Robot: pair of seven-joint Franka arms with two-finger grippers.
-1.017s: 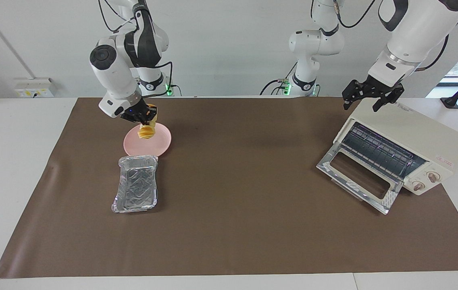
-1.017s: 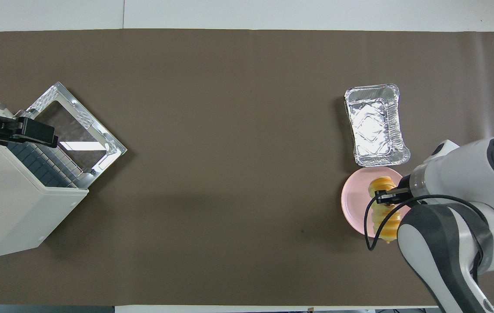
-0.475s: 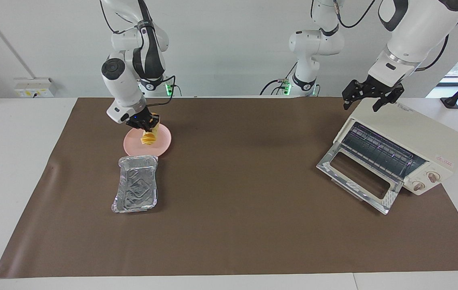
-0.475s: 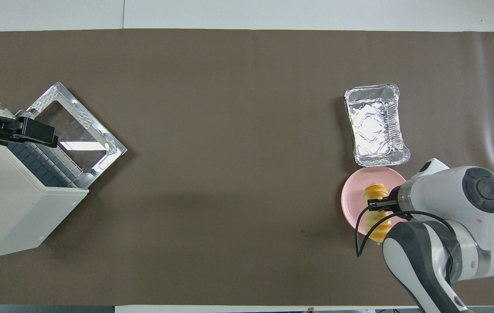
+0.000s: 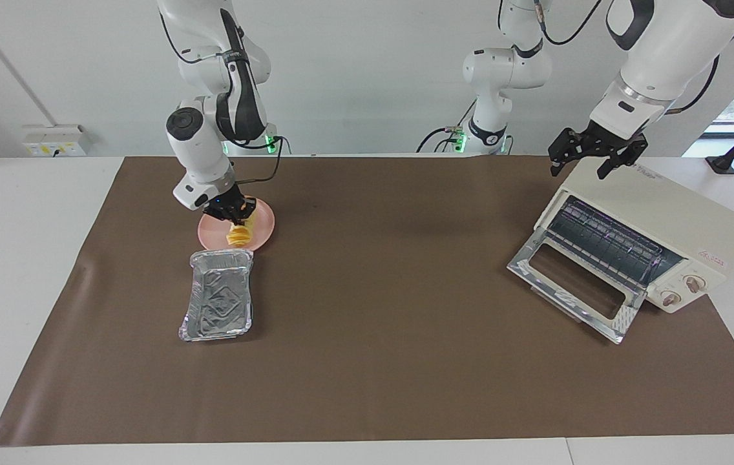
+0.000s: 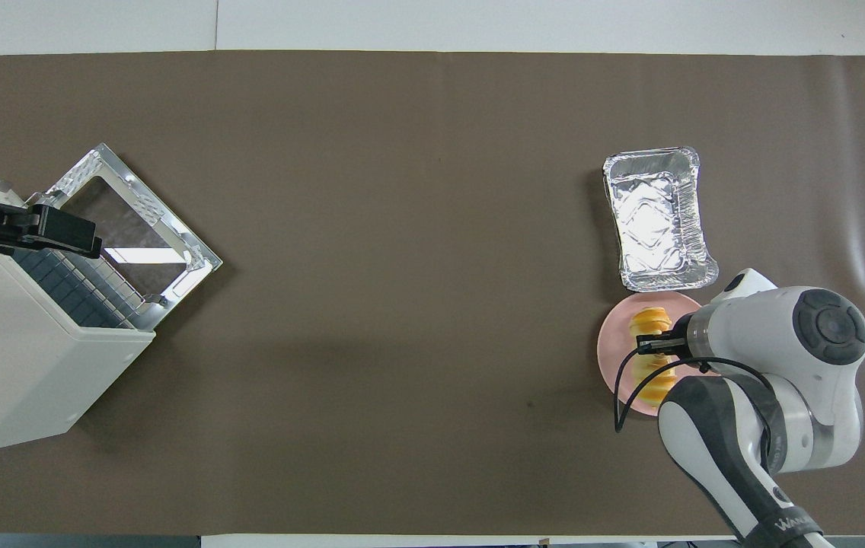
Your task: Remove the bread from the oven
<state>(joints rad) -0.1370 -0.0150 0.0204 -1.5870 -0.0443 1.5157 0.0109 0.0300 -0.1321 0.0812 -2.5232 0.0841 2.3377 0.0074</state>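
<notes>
The bread, a ridged golden-yellow loaf, hangs tilted in my right gripper, which is shut on its upper part. Its lower end is down at the pink plate. From overhead the bread lies across the plate, partly hidden by the right gripper. The cream-white oven stands at the left arm's end of the table, its glass door folded down and the wire rack bare. My left gripper hangs open over the oven's top edge nearest the robots, holding nothing.
A crinkled silver foil tray lies beside the plate, farther from the robots. The brown mat covers the table between the plate and the oven, whose open door juts out toward the table's middle.
My right gripper has come down with the bread, from above the plate to just over it. The left arm has not moved.
</notes>
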